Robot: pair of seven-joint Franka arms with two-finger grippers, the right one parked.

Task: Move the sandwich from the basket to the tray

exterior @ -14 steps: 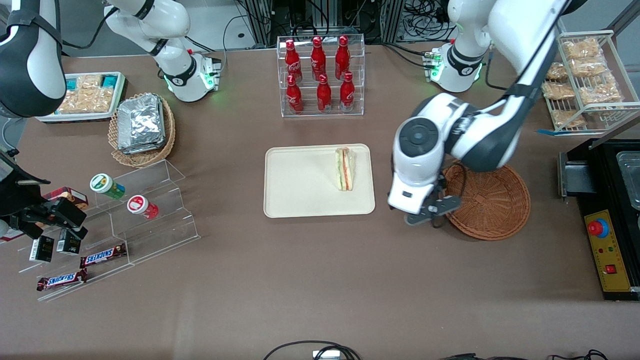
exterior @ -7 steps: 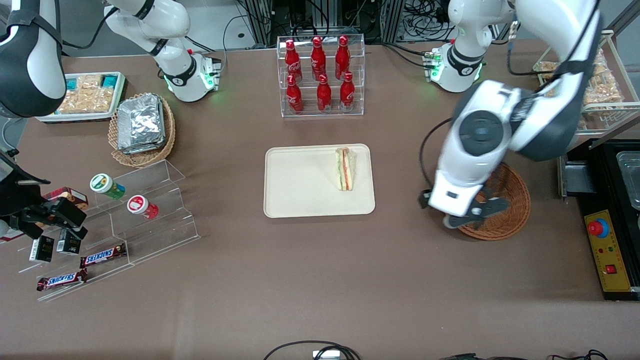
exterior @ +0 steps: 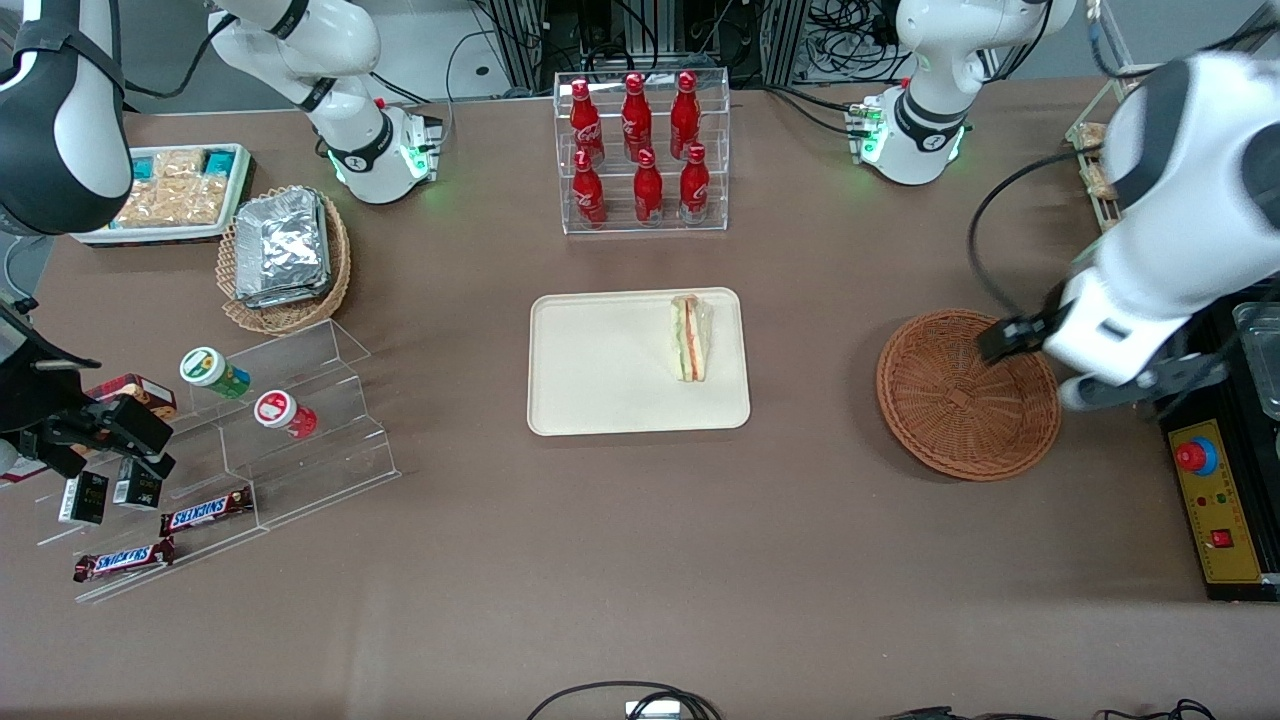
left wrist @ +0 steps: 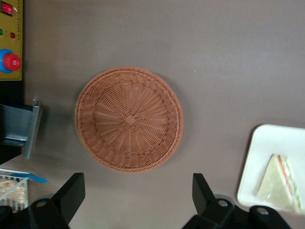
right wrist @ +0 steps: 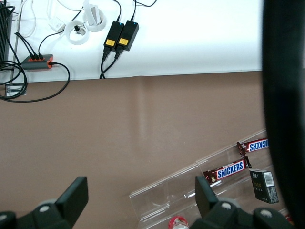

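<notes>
Standing nearest the front camera are the chocolate bars (exterior: 205, 511) on the clear stepped stand (exterior: 300, 400), toward the parked arm's end of the worktop (exterior: 640, 560). A little farther from the camera, two small round tubs (exterior: 212, 371) sit on that same stand.

Toward the working arm's end, the basket (exterior: 968, 395) lies flat on the worktop with nothing in it; the wrist view shows its woven bottom (left wrist: 128, 119) bare. The hand (exterior: 1140, 385) hangs in the air just beside the basket's rim, over the worktop. Its two dark fingers (left wrist: 71, 193) are spread wide apart and hold nothing.

At about the same depth, in the middle of the worktop, sits the tray (exterior: 600, 370). The sandwich (exterior: 689, 336) lies on it, close to the tray edge that faces the basket, with its striped filling side showing. Tray and basket are well apart, with bare brown worktop between them.

Farther from the camera stand a tan basket of foil packets (exterior: 283, 255), then a clear rack of red bottles (exterior: 640, 150), and a wire rack of snack bags (exterior: 1095, 160) close to the working arm
</notes>
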